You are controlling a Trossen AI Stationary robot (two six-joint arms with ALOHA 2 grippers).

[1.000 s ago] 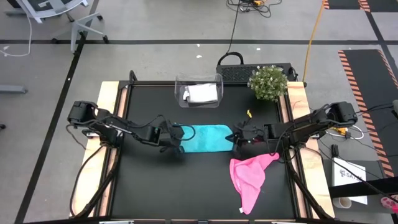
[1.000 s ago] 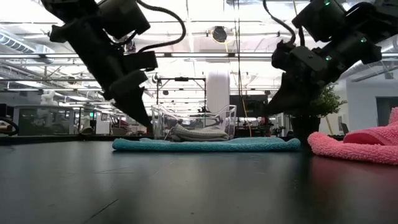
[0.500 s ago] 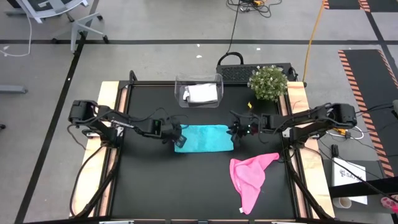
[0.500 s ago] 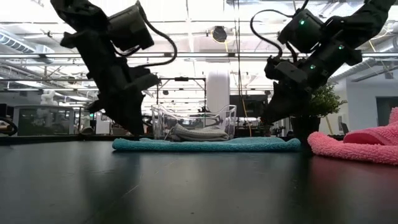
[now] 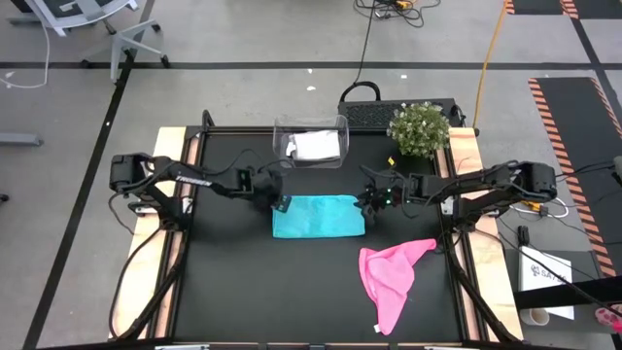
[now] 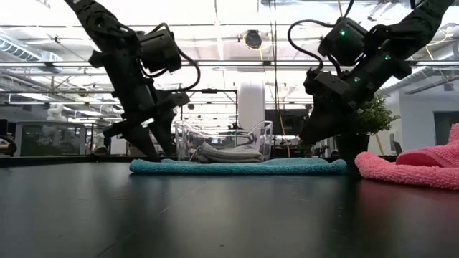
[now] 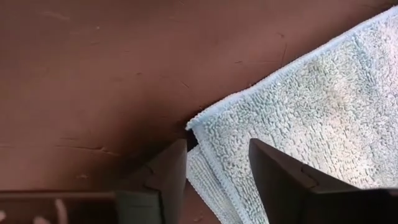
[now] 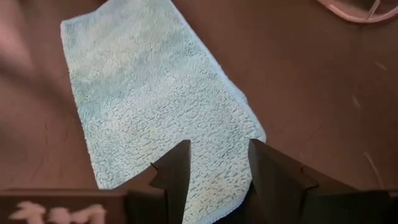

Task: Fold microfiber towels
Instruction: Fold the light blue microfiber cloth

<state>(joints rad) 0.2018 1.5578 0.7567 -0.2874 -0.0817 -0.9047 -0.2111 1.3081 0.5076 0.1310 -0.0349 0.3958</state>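
Only the wrist views show both claws parted and empty: the left claw [image 7: 217, 171] over the folded teal towel's [image 5: 318, 215] corner, the right claw [image 8: 219, 163] over its opposite end. A clear bin [image 5: 310, 142] holds the grey-white towel [image 5: 315, 146]. The pink towel [image 5: 392, 275] lies crumpled nearby on the surface [image 5: 243, 282], well away from a potted plant [image 5: 419, 129].

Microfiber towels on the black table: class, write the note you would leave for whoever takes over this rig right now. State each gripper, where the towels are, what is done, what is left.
Left gripper: open, at the teal towel's far left corner, holding nothing.
Right gripper: open, at its far right corner, holding nothing.
Teal towel: folded, flat at mid-table.
Grey-white towel: folded, inside the clear bin at the far edge.
Pink towel: crumpled, unfolded, near right of the table.
Left to do: fold the pink towel.
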